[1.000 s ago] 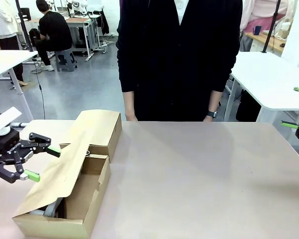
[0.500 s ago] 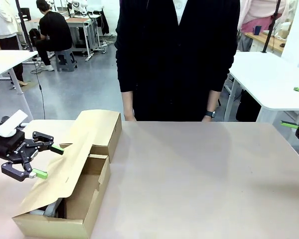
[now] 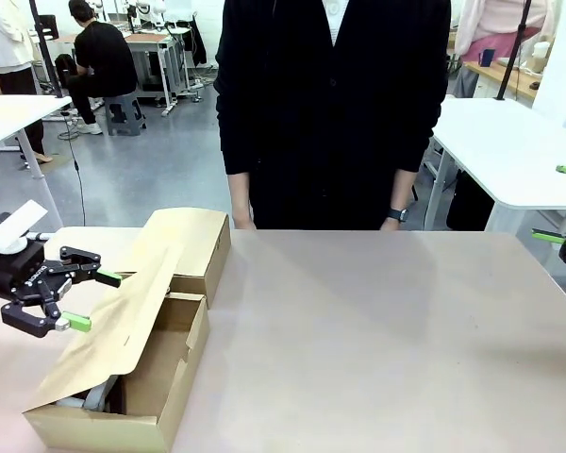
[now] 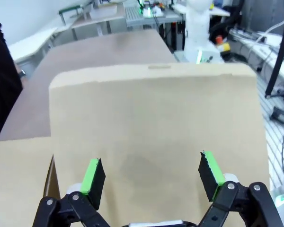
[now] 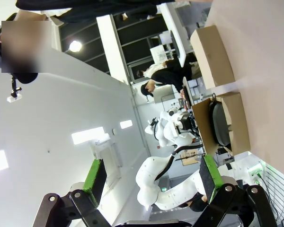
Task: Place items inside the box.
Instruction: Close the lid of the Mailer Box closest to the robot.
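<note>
1. Left gripper (image 3: 83, 300) sits at the table's left edge, jaws spread wide and empty, facing the raised flap (image 3: 123, 321) of the box (image 3: 170, 373), just beside it; judged positioned to push the flap shut.
2. Box stands at front left, flap leaning over the opening. Items are mostly hidden beneath; a grey shape (image 3: 92, 396) shows in the gap, identity uncertain. Loading appears done.
3. Person (image 3: 335, 104) stands at the far side, arms down.
4. Right gripper (image 5: 151, 177) is parked at the right edge, fingers wide, holding nothing.
</note>
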`<act>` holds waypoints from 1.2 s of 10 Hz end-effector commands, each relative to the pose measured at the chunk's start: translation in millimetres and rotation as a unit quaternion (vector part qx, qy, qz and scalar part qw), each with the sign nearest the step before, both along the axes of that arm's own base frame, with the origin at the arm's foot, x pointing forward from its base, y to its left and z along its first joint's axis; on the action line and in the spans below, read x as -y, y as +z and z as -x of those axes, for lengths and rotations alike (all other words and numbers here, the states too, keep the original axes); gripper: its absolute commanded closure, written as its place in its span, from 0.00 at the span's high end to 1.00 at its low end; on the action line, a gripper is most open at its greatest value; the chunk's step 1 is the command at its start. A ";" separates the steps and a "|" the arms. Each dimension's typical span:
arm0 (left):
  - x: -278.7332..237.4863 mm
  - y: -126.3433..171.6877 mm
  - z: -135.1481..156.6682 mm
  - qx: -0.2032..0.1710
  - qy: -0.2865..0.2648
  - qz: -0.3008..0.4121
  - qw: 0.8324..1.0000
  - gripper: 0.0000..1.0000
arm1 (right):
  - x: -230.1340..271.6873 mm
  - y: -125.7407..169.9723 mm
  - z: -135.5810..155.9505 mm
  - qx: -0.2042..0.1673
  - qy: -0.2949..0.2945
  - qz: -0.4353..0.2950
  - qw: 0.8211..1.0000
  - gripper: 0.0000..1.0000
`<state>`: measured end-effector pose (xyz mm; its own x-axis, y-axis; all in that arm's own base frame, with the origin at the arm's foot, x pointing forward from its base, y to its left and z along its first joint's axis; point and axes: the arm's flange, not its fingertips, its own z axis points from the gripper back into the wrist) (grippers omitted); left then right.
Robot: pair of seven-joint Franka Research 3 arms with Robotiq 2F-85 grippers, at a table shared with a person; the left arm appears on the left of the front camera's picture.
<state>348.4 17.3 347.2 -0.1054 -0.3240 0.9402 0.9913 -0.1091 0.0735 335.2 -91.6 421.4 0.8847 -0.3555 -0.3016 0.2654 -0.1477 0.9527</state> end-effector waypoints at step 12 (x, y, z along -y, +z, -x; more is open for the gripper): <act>79.5 -38.6 51.1 0.037 -0.021 -0.042 0.998 1.00 | 1.7 4.5 2.5 -0.005 0.004 -0.002 1.000 1.00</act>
